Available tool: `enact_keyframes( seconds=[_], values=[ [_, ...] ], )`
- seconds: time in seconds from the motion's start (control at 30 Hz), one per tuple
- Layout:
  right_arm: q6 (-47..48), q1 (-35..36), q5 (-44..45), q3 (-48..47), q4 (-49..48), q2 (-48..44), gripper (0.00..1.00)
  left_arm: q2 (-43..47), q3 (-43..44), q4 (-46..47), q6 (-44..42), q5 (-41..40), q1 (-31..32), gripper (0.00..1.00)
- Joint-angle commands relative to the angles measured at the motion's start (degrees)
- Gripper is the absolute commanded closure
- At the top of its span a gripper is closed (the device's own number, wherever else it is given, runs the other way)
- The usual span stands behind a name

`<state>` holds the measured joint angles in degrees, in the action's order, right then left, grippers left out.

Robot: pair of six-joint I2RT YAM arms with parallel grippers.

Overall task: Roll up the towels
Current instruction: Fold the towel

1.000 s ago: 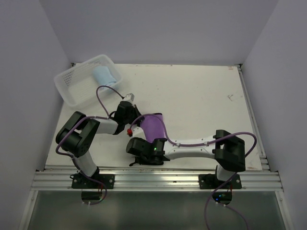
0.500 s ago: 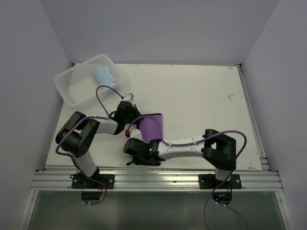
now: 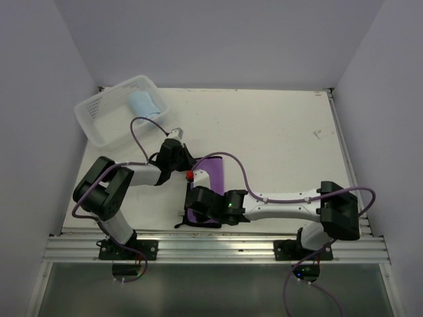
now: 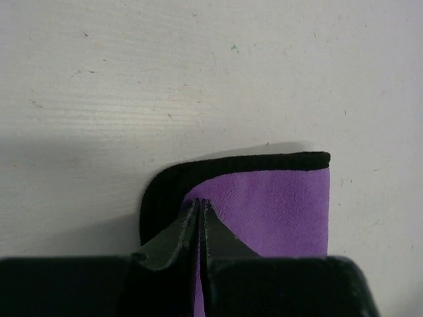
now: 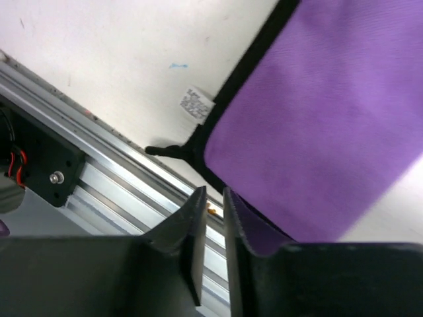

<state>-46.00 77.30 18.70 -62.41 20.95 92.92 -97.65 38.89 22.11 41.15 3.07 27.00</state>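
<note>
On purple towel [image 4: 277, 211] corner, left gripper [image 4: 198, 205] clenched (pinch unclear); right gripper [image 5: 211, 197] slightly parted, empty, beside towel's near edge.

From where I stand, the basket [image 3: 99, 117] sits at the far left corner of the table [image 3: 277, 139], and the first towel [image 3: 143, 104] lies inside it, toward its right end. The second towel [image 3: 215, 173] lies on the table much nearer the front, left of centre (well apart from the basket). The left gripper [image 4: 199, 206] is at that towel's left side, tips on a corner. The right gripper [image 5: 213, 195], its arm stretched across from the right, is at the towel's near end. Just in front of that end runs the rail [image 3: 218, 247] that carries both arm bases.
</note>
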Motion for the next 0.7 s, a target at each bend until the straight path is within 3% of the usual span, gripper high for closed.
enact_keyframes(
  seconds=[0.0, 0.13, 0.67],
  values=[
    [-3.13, -0.30, 7.13, 3.34, 3.91, -5.82, 0.83, 3.51, 0.22, -1.45, -1.42, -2.81, -0.64, 0.93],
    [-7.61, -1.71, 7.76, 9.41, 4.01, -8.90, 1.00, 4.92, -1.10, -2.07, -1.68, -2.90, -0.81, 0.93],
    [-15.61, -1.89, 6.00, 17.67, -1.44, -3.72, 1.00, 10.72, -4.62, -3.12, -2.12, -4.13, -0.81, 0.94]
  ],
)
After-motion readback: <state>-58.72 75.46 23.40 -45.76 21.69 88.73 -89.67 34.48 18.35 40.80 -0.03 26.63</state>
